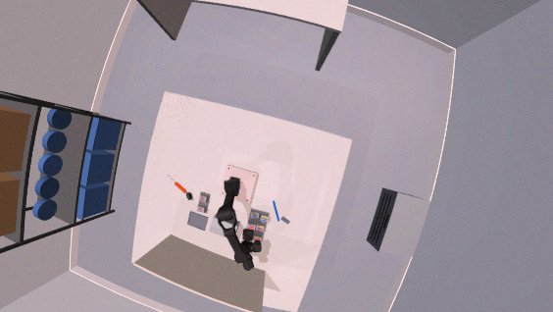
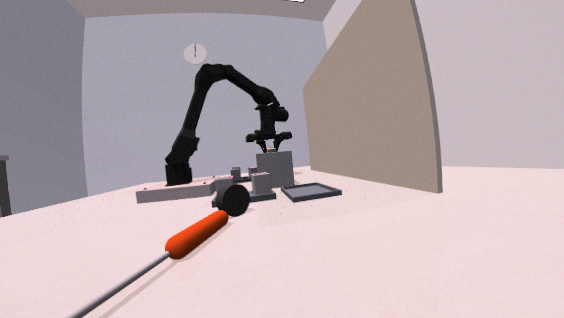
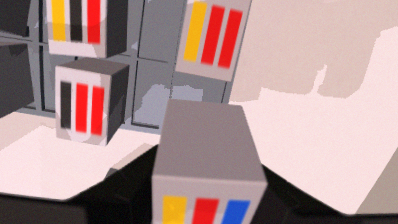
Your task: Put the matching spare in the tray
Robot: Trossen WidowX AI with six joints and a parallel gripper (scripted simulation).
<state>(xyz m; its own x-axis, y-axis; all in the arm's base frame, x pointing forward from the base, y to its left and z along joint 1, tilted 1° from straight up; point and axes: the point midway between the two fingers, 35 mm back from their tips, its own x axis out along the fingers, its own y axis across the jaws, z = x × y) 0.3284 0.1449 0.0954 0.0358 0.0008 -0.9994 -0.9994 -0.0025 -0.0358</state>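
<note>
Top view: the gripper (image 1: 252,240) (image 2: 270,148) (image 3: 198,155) is at the rack (image 1: 253,219) (image 3: 150,80), its end nearest the tabletop's bottom edge; the tray (image 1: 189,218) (image 2: 317,196) lies well off to the left, nearer the left edge and bottom-left corner, w/ the grey box (image 1: 219,228) (image 2: 275,170) between. So the carry prob. runs leftward, over or round that box. Only one arm, so no choice of hand. Screwdriver (image 1: 180,187) (image 2: 197,234) lies toward the left edge, beyond the tray. Ext. view: gripper points straight down behind the grey box, a spare's top just showing over the box's upper edge; tray sits flat, low, to the right of the box, nothing in it. Box looks taller than the tray rim by a lot, so clearance matters, imo; a low path could clip it. Wrist view: fingers clamped on the yellow-red-blue spare (image 1: 257,238) (image 2: 271,149) (image 3: 207,140), one each side, long axis approx. upright, stripes on its top face; it looks lifted, tho base isn't visible. Other labels in the rack: yellow-red-red (image 3: 212,37), black-red-red (image 3: 82,107), yellow-black-red (image 3: 76,22). No brand or lettering legible. Mounted unit's back code n/a in any view, so can't confirm the match. Next, prob.: raise, swing to tray, lower, release.
</note>
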